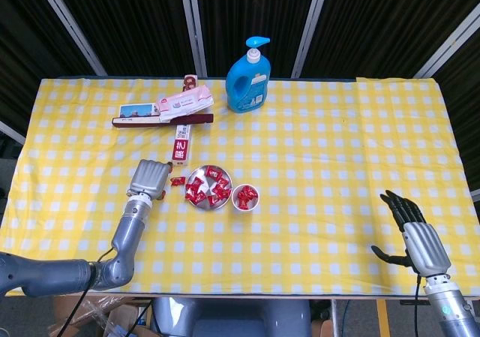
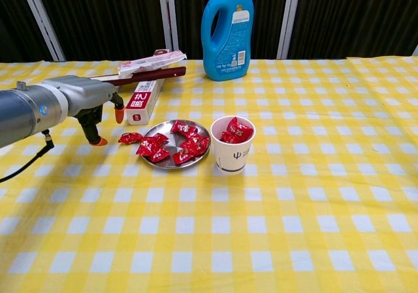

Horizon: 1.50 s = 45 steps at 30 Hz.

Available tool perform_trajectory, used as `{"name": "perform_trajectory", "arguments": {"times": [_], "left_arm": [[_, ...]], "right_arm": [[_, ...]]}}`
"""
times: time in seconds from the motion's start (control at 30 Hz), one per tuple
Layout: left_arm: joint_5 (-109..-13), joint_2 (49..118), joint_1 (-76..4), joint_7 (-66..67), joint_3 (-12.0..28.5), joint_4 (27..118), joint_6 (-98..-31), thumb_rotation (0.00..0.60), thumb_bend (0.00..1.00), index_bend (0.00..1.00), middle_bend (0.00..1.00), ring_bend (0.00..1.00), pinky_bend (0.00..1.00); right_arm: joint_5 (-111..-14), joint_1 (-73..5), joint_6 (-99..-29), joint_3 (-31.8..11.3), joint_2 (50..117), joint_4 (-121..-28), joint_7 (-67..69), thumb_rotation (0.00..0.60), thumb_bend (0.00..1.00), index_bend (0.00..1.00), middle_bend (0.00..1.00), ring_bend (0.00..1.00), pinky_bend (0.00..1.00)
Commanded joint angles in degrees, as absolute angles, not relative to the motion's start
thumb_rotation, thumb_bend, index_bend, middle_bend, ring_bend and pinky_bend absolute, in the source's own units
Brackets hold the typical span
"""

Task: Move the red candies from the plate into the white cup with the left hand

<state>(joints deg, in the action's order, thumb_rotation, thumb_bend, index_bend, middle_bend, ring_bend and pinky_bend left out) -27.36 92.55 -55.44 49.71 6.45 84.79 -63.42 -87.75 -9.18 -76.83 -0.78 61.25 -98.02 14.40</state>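
Fingers (image 2: 98, 131) of the left hand (image 1: 148, 178) hang empty beside the red candies (image 2: 173, 143).

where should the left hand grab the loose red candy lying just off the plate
Pinch the loose candy across its plump middle, coming from above and the left, where the left hand hangs with fingers pointing down. Its right end nearly meets the plate rim, so that side is crowded.

yellow-checked table (image 1: 315, 157) with plate (image 2: 171, 161), cup (image 2: 232, 153), bottle (image 1: 249, 82)
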Motion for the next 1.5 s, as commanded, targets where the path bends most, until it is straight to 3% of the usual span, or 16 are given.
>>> {"name": "perform_trajectory", "arguments": {"times": [0.03, 0.63, 1.0, 1.23, 1.5], "left_arm": [[-26.54, 93.58, -55.57, 50.26, 6.64, 83.69, -62.64, 0.6, 0.32, 0.34, 0.98, 1.0, 0.97], [-27.46, 99.24, -56.47, 50.08, 8.84, 76.42, -60.99, 0.6, 0.37, 0.38, 0.98, 1.0, 0.97], [-28.92, 101.24, -55.41, 49.24, 8.62, 73.91, -60.33, 0.6, 0.45, 0.58, 0.98, 1.0, 0.97], [-32.32, 96.57, -53.62, 47.65, 8.98, 79.48, -62.85, 0.6, 0.45, 0.58, 0.98, 1.0, 0.97], [-38.09, 89.61, -52.23, 41.89, 12.79, 91.05, -64.95, 0.6, 0.44, 0.57, 0.98, 1.0, 0.97]], "right_arm": [[-87.74, -9.19, -76.83, -0.79, 61.22, -98.03, 14.45, 0.6, 0.28, 0.0, 0.0, 0.0, 0.0], [-87.74, -9.22, -76.66, -0.74, 61.06, -98.07, 14.94, 0.6, 0.28, 0.0, 0.0, 0.0, 0.0], [-87.69, -9.05, -76.84, -0.7, 60.99, -98.18, 15.04, 0.6, 0.28, 0.0, 0.0, 0.0, 0.0], [-87.83, -8.96, -77.03, -0.68, 60.93, -98.14, 15.35, 0.6, 0.28, 0.0, 0.0, 0.0, 0.0], [-87.92, -9.11, -76.85, -0.71, 61.07, -98.25, 15.11, 0.6, 0.28, 0.0, 0.0, 0.0, 0.0]]}}
